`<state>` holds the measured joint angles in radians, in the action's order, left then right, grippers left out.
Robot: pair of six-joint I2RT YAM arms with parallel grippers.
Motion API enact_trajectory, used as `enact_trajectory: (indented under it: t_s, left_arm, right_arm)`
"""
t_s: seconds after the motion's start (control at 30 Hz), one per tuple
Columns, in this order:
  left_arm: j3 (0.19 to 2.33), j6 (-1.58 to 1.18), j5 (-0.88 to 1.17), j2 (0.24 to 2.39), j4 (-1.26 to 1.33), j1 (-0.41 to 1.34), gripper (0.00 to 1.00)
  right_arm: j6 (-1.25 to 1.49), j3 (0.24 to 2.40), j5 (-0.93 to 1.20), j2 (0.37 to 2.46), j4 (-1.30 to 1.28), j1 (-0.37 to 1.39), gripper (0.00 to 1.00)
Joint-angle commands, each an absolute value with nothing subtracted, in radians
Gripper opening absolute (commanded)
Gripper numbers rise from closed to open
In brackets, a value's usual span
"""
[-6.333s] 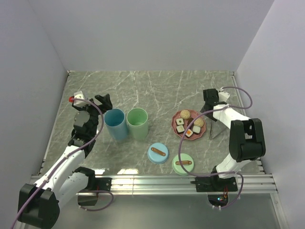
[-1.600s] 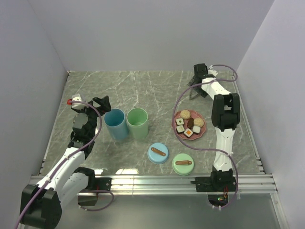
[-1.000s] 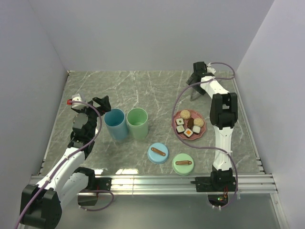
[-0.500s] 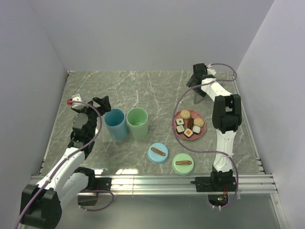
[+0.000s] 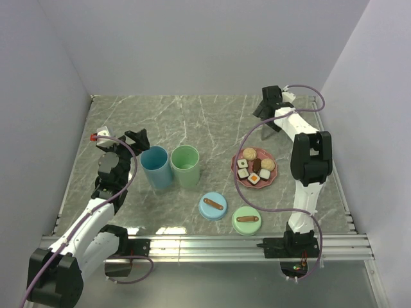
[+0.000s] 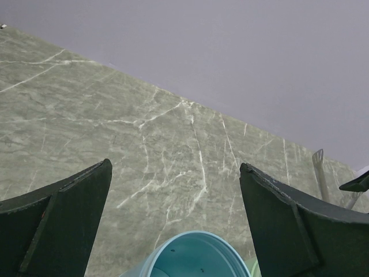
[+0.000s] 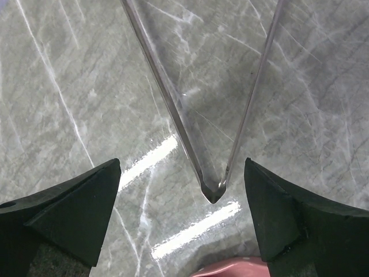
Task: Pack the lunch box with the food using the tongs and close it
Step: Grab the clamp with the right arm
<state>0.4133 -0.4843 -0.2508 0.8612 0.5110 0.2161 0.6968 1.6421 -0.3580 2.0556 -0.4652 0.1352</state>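
The tongs [image 5: 266,133] lie on the marble table behind the pink plate [image 5: 235,165]. In the right wrist view their narrow V [image 7: 214,192] has its joined end between my fingers, touching neither. My right gripper [image 5: 264,115] [image 7: 181,164] hovers over them, open. The food [image 5: 254,169], sushi-like squares and brown balls, sits on the plate. The lunch box stands open as a blue cup [image 5: 156,168] and a green cup [image 5: 185,166]. My left gripper [image 5: 137,137] [image 6: 174,167] is open and empty just behind the blue cup [image 6: 190,257].
A blue lid [image 5: 213,206] and a green lid [image 5: 246,220] lie near the front rail. The plate's rim [image 7: 230,270] shows just below my right fingers. The side walls stand close to both arms. The tongs [image 6: 320,173] show far right in the left wrist view.
The right arm has swung to the left and toward the back of the table and its jaws have widened a little. The tongs have shifted with it. The left arm has not moved.
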Motion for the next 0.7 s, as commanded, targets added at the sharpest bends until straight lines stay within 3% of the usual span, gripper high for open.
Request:
enact_trajectory:
  t_s: [0.0, 0.1, 0.67]
  left_arm:
    - [0.422, -0.491, -0.236, 0.847, 0.535, 0.210, 1.00]
    - [0.420, -0.492, -0.239, 0.841, 0.534, 0.210, 1.00]
    - [0.419, -0.492, -0.238, 0.844, 0.537, 0.210, 0.99]
  right_arm:
    - [0.684, 1.652, -0.357, 2.075, -0.476, 0.140, 0.95]
    - [0.678, 1.632, -0.336, 2.074, -0.457, 0.140, 1.00]
    - [0.667, 1.649, -0.336, 2.118, -0.488, 0.103, 1.00]
